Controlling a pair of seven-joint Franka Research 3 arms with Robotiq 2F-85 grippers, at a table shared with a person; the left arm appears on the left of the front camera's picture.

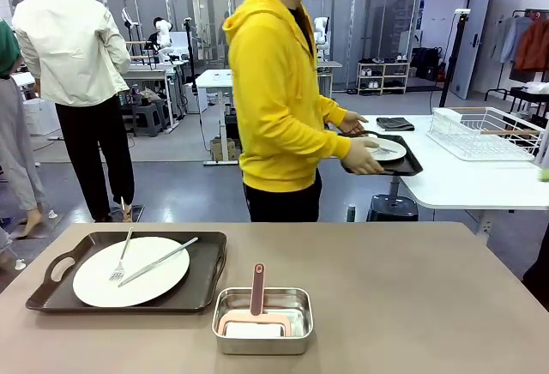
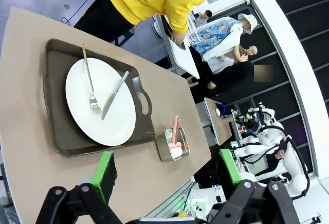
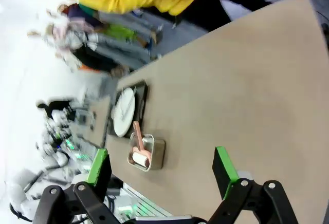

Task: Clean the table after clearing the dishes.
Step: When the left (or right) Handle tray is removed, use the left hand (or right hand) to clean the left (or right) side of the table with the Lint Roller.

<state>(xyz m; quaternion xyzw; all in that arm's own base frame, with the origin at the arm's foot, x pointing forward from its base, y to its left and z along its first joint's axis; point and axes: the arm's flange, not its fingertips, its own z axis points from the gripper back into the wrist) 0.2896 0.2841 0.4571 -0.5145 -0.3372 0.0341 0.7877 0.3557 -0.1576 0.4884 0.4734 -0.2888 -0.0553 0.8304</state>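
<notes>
Greyish-brown matte table point(image 1: 412, 297) fills the lower frame. At lower left, a dark brown handled tray point(image 1: 204, 280) bears a round white plate point(image 1: 146, 288), probably fragile, with loose silver cutlery point(image 1: 159, 261). The stiff tray's end handles look safest. The left gripper point(image 2: 167, 168) and right gripper point(image 3: 160, 167) gape empty.

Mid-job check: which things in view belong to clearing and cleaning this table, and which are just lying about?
Job: table; near tray with plate, fork, knife; second tray and second plate in the person's hands at the white table; steel tin with pink-handled tool, likely for cleaning.
Lying about: white dish rack; dark folded cloth.
</notes>
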